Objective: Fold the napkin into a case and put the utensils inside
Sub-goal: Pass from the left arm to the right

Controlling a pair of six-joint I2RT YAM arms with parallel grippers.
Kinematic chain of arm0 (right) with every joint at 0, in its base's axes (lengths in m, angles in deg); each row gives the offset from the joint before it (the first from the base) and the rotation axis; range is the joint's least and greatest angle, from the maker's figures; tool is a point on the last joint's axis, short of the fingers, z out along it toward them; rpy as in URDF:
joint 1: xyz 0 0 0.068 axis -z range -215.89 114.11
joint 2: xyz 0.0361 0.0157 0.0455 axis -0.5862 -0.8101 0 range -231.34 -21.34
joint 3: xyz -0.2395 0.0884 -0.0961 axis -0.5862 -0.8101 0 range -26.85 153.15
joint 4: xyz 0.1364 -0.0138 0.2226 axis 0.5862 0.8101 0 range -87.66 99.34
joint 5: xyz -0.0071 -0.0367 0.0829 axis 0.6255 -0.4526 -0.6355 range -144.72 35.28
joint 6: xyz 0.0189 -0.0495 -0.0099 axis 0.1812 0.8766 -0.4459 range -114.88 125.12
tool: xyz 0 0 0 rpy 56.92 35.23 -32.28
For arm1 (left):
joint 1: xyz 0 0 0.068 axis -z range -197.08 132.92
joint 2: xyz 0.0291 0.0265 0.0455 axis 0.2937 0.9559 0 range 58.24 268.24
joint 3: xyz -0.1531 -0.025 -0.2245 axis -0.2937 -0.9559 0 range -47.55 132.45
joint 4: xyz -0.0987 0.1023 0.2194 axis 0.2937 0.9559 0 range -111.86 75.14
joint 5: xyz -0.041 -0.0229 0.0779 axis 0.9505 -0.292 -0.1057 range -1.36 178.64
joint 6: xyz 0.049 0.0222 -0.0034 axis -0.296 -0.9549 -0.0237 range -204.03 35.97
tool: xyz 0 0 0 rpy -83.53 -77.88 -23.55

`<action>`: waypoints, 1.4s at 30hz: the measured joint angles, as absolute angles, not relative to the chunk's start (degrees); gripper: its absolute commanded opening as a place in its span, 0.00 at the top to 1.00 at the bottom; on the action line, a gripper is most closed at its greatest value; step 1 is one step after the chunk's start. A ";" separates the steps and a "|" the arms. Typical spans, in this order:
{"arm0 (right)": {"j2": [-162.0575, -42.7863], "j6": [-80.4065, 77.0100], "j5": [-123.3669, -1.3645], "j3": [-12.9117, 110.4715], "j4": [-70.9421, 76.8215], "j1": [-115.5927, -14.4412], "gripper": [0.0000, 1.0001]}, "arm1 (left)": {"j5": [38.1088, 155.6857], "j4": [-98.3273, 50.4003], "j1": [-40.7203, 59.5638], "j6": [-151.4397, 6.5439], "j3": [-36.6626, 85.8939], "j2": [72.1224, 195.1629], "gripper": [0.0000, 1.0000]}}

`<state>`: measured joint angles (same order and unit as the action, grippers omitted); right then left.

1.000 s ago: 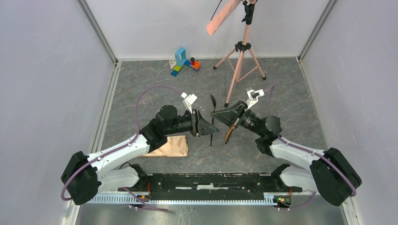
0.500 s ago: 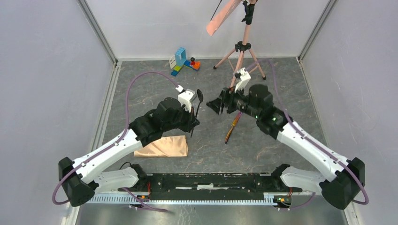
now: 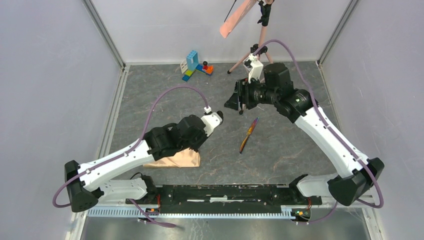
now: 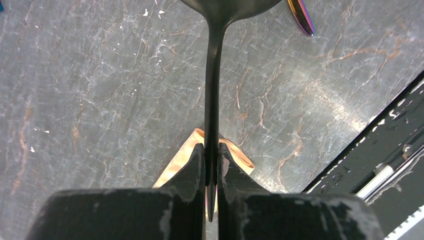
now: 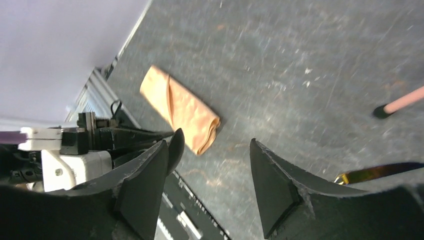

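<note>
My left gripper (image 4: pixel 211 150) is shut on the thin handle of the black spoon (image 4: pixel 214 85), whose round bowl points away from the wrist. Just under the fingertips the open end of the peach-tan case (image 4: pixel 235 155) shows. From above, the case (image 3: pixel 177 159) lies near the table's front left, partly under my left arm. The iridescent knife (image 3: pixel 249 134) lies flat on the table's middle, apart from both grippers. My right gripper (image 3: pixel 235 100) hangs raised beyond the knife, open with nothing between its fingers (image 5: pixel 150 175). Its own view shows the case (image 5: pixel 180 107) and the knife (image 5: pixel 372 172).
A pink tripod (image 3: pixel 260 50) with a salmon strip on top stands at the back, close behind my right arm. Coloured toy blocks (image 3: pixel 196 65) sit at the back centre. A black rail (image 3: pixel 225 192) runs along the near edge. Grey walls close in three sides.
The right gripper let go of the black spoon, opened, then rose and drew back toward the tripod. The left gripper shut on the spoon and carried it down toward the case.
</note>
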<state>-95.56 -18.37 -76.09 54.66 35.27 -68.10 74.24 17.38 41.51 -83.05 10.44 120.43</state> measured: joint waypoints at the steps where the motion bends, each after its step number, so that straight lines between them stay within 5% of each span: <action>1: -96.34 -18.37 -77.40 54.66 36.41 -68.16 0.37 | 73.85 17.58 41.99 -83.69 10.60 120.78 0.98; 13: -99.05 -16.64 -81.69 51.45 41.33 -70.63 0.54 | 69.70 22.50 46.19 -86.49 12.08 125.44 0.98; 20: -99.77 -15.51 -81.27 50.05 43.25 -71.18 0.41 | 68.43 25.67 47.45 -87.84 12.39 126.86 0.98; 36: -99.45 -15.09 -81.69 50.55 44.50 -71.68 0.41 | 66.37 24.68 47.67 -89.90 13.22 128.36 0.98; 42: -98.14 -15.09 -82.89 48.34 44.41 -72.07 0.50 | 66.22 24.29 47.67 -89.90 13.22 128.36 0.98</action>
